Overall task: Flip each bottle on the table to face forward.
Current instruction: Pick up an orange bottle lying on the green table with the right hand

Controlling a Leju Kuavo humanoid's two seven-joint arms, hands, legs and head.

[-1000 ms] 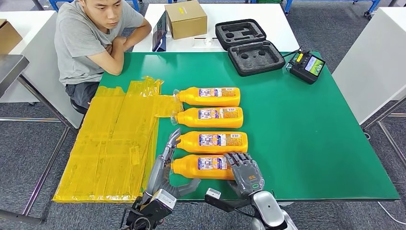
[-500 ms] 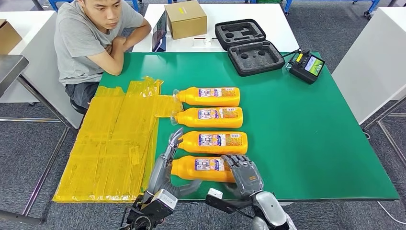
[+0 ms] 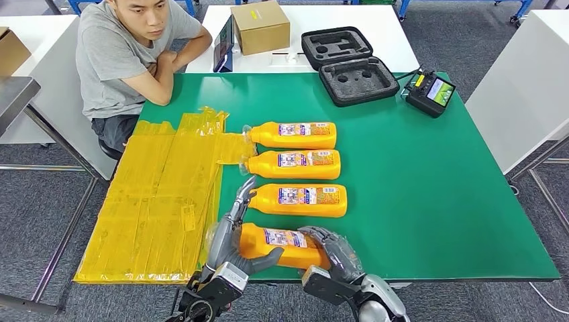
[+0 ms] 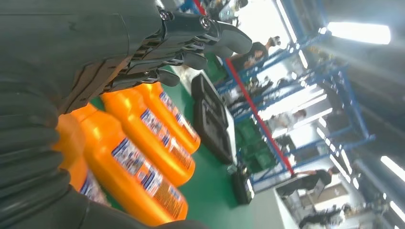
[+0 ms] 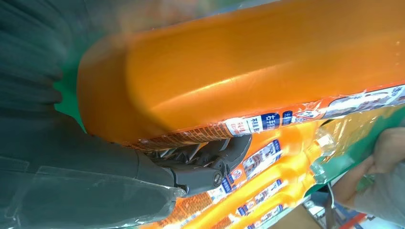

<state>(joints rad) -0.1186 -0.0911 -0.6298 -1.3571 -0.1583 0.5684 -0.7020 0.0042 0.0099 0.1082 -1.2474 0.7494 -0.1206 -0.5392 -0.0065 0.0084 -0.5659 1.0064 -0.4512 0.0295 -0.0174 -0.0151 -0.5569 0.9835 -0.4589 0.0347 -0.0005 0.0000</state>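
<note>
Head view: nearest bottle (image 3: pixel 285 243) crosswise, cap seemingly leftward, both hands (image 3: pixel 333 251) gripping.

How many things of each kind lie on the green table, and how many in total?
Orange bottles: 4
Yellow plastic sheets: 1
Black foam cases: 1
Handheld controllers: 1
Total: 7

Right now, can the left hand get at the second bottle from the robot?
Probably yes: the left hand lies beside the second bottle's neck, nothing between, though it supports the nearest bottle.
</note>
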